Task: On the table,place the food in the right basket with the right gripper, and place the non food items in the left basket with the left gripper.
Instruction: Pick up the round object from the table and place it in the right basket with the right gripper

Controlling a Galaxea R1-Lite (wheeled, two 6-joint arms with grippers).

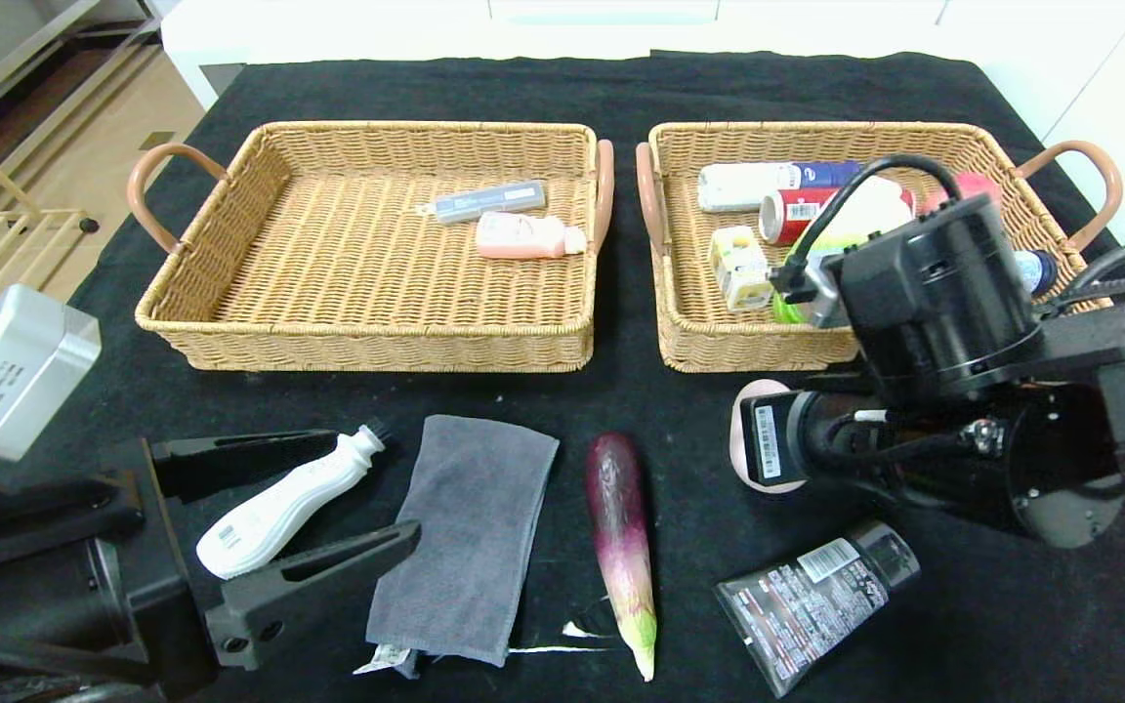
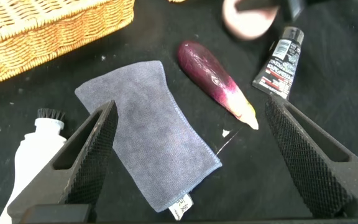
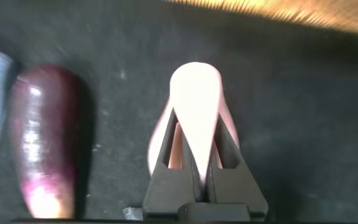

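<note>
From the head camera, taking the grey cloth (image 1: 465, 542) as the landmark: the left claw (image 1: 328, 498) sits just to its left with fingers spread wide around a white brush bottle (image 1: 284, 503), not yet pinching it. Right of the cloth lies a purple eggplant (image 1: 623, 542), and further right a black tube (image 1: 812, 600). Beyond the cloth, the left basket (image 1: 377, 337) holds two non-food items and the right basket (image 1: 719, 347) several food packages. The right arm hangs between the eggplant and the right basket, over a pale pink item (image 1: 753, 439).

The left wrist camera shows both spread fingers (image 2: 89, 158) framing the cloth, with the brush bottle (image 2: 33, 155) beside one finger and the eggplant (image 2: 216, 84) on the cloth's far side.

The right wrist camera shows the right claw (image 3: 197, 155) pressed together on the pink item (image 3: 194, 102), next to the eggplant (image 3: 45, 134).

The risk here, I judge: the pink item is smooth and tapered (only a narrow pinch holds it), so it could slip out during the lift and fall on the counter (image 1: 621, 391) short of the basket rim. The left claw could also snag the cloth edge when it closes.
</note>
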